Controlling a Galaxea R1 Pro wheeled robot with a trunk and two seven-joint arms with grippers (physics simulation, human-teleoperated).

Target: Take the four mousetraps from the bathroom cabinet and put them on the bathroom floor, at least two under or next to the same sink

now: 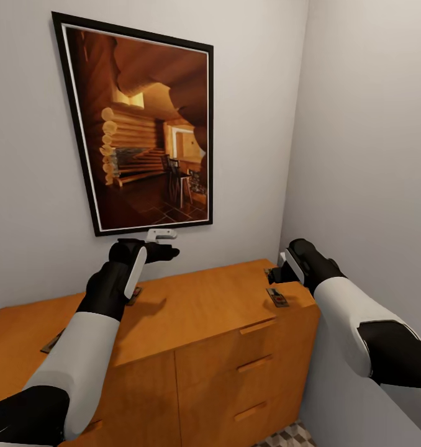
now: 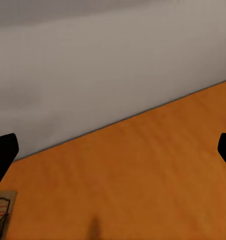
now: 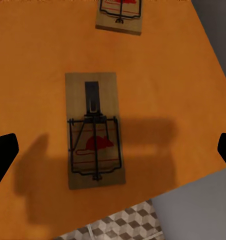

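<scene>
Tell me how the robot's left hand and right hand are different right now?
The left hand hovers near the cabinet top's back wall, below the picture; the right hand is at the cabinet's right end. A mousetrap lies straight under the right hand; one sits off to the left hand's side. Both hands are open.

White forearm shells, glossy black wrists and elbows; left gripper [image 1: 162, 243] white-topped; black fingers [image 3: 3, 159].

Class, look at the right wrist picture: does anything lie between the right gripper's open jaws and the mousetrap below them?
Nothing visible does. The mousetrap lies flat and bare on the cabinet top near its front edge, with the right gripper open above it. A second mousetrap sits apart, farther back.
</scene>
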